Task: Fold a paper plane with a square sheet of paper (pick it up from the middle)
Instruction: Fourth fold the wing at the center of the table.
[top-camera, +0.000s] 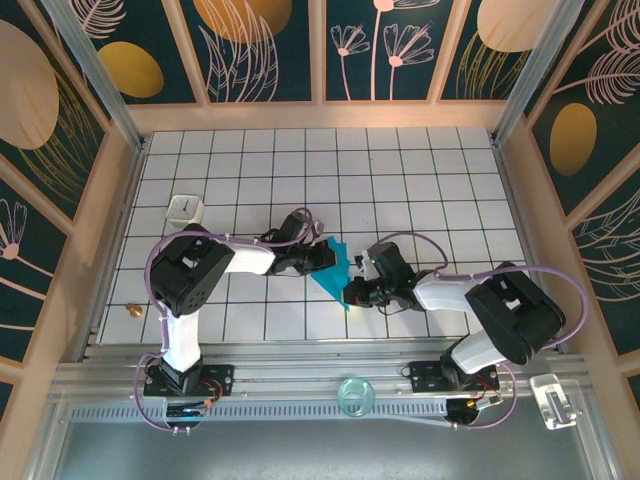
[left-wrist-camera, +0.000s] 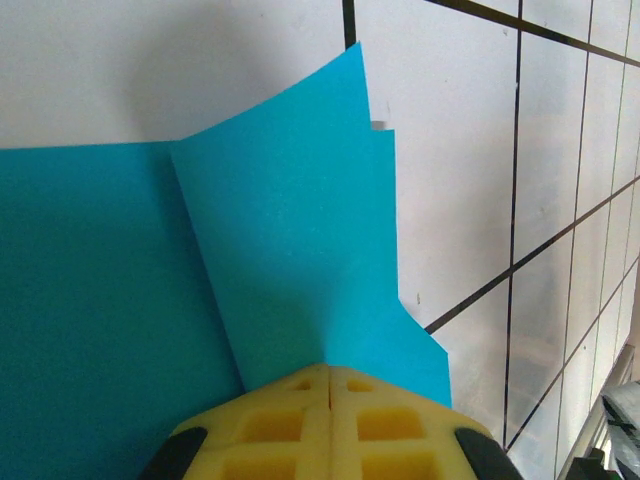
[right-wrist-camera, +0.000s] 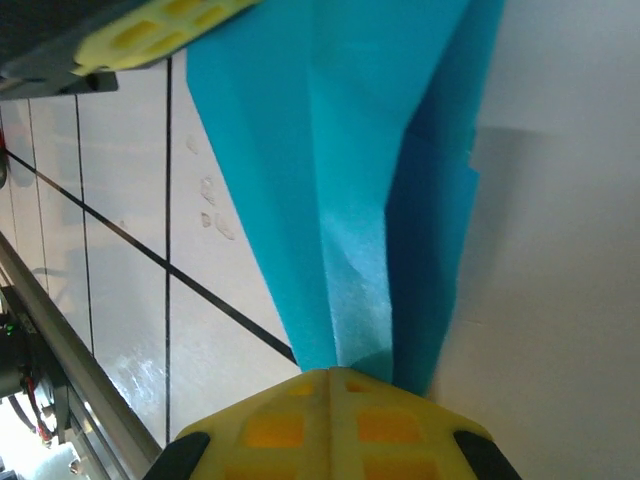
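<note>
The teal-blue sheet of paper (top-camera: 334, 276) lies near the table's front middle, folded into a pointed wedge with its tip toward the arms. My left gripper (top-camera: 322, 256) is at the wedge's upper left edge. In the left wrist view its yellow jaws (left-wrist-camera: 330, 372) are pressed together on the paper (left-wrist-camera: 290, 250), where a flap stands up from a crease. My right gripper (top-camera: 352, 293) sits at the lower right, near the tip. In the right wrist view it (right-wrist-camera: 330, 375) is shut on the narrow end of the layered paper (right-wrist-camera: 340, 180).
A small white cube (top-camera: 186, 209) stands on the tiles at the left. A small brass piece (top-camera: 131, 309) lies by the left wall. A clear round dish (top-camera: 354, 396) and a clear block (top-camera: 553, 400) rest on the front rail. The left gripper's fingers (right-wrist-camera: 150, 30) show above the paper.
</note>
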